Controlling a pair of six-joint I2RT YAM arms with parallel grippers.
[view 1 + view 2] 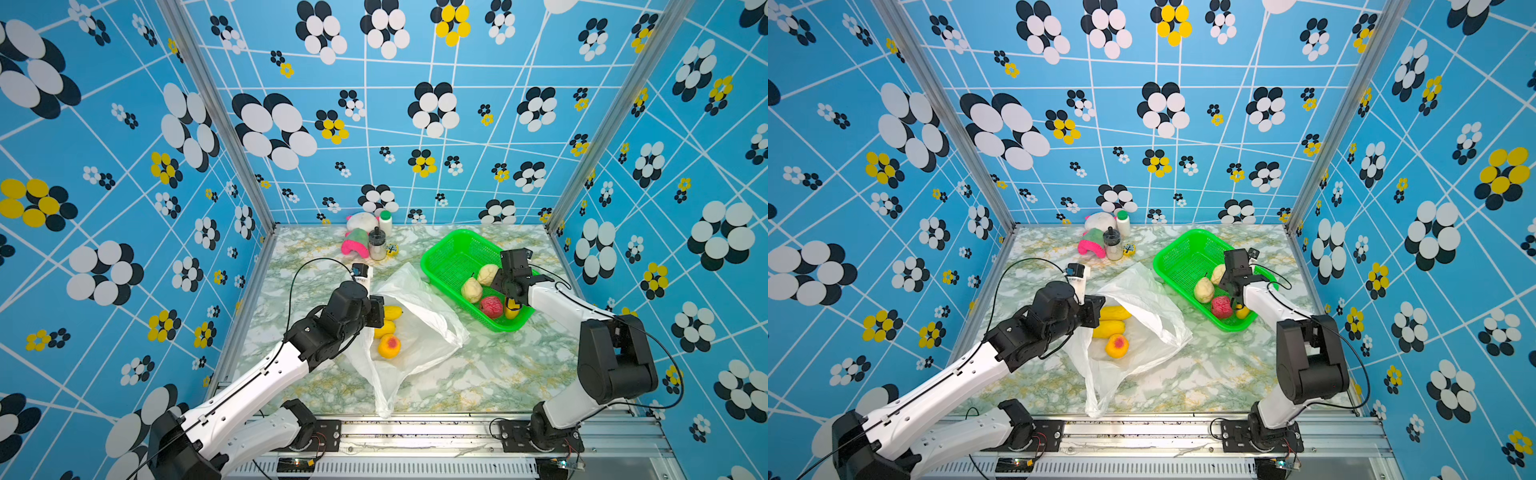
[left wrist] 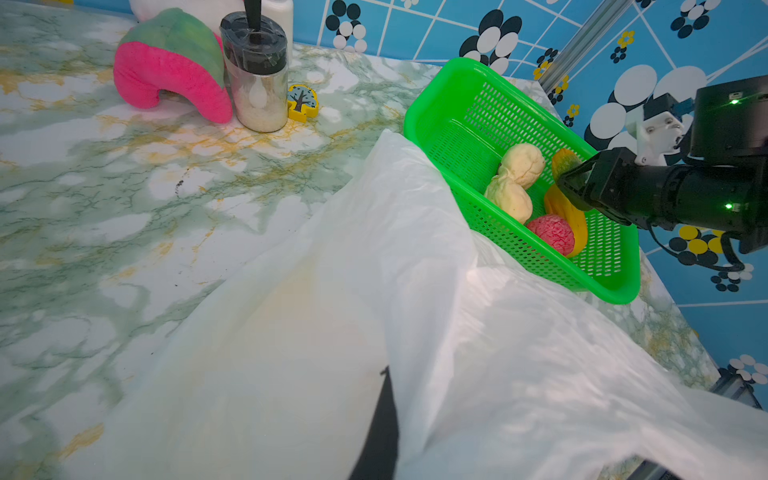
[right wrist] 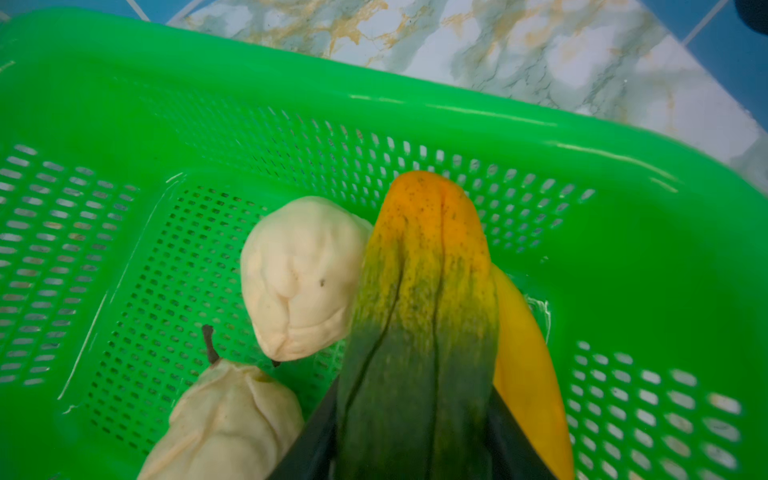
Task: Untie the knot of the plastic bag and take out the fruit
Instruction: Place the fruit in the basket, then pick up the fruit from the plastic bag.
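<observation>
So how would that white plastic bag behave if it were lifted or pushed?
Probably floppy: the plastic bag is thin, crinkled film sagging from the left gripper. Likely light too, since the film looks translucent. Pushed, it would probably bunch up, and the peach inside could roll.

The thin white plastic bag (image 1: 419,332) lies spread on the marbled counter (image 1: 498,374), with two yellow toy mangoes (image 1: 392,311) and an orange-yellow toy peach (image 1: 389,346) inside its left half. Right of it, farther back, the green perforated plastic basket (image 1: 451,259) holds two cream toy pears (image 1: 471,289), a red bumpy toy ball (image 1: 491,306) and a yellow toy fruit (image 3: 528,374). The right end effector (image 2: 575,183) holds a green-orange elongated toy fruit (image 3: 424,291) among them. A pink-and-green plush toy (image 1: 355,243) sits by the back wall.
</observation>
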